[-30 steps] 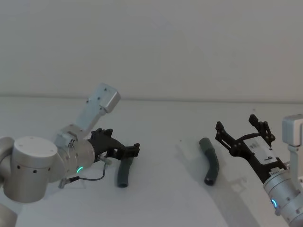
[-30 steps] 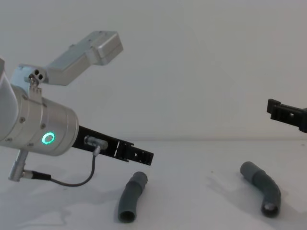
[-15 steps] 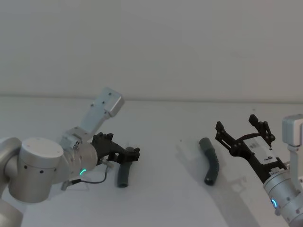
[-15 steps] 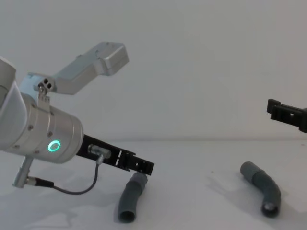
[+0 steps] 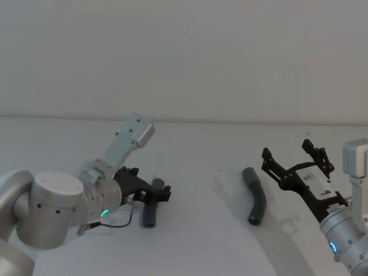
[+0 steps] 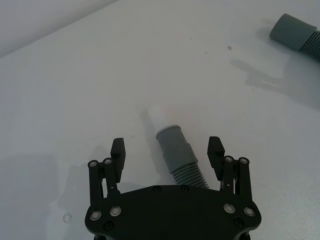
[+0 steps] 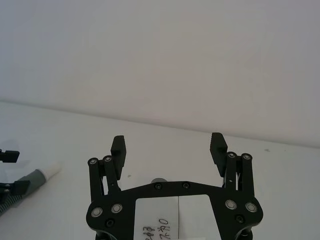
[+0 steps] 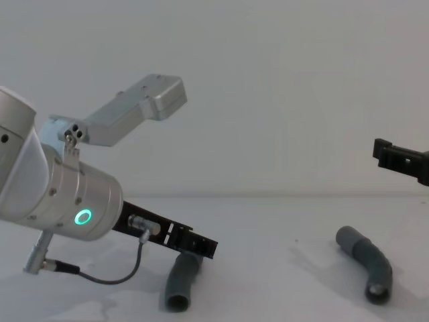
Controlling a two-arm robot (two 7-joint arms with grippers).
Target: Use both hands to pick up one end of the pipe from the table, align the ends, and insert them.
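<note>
Reaching low over the counter (image 5: 201,236) from the left, the left tool (image 5: 161,193) hangs with its fingers (image 6: 118,148) spread wide on either side of the left pipe (image 8: 179,285), which lies flat on the counter. In the left wrist view the pipe's ribbed body and grey collar (image 6: 171,140) sit between the two fingers without touching either, and its white tip (image 6: 154,114) points away from the tool. The tool's silver wrist (image 8: 74,201) shows a green light ring (image 8: 83,217), and a thin cable (image 8: 114,276) loops below it, just above the counter. Well apart to the right, the right pipe (image 5: 256,198) lies bent on the counter, its open mouth (image 8: 377,293) turned toward the robot. Near it on the right, the right tool (image 5: 287,150) is raised off the counter, fingers wide apart and holding nothing.
</note>
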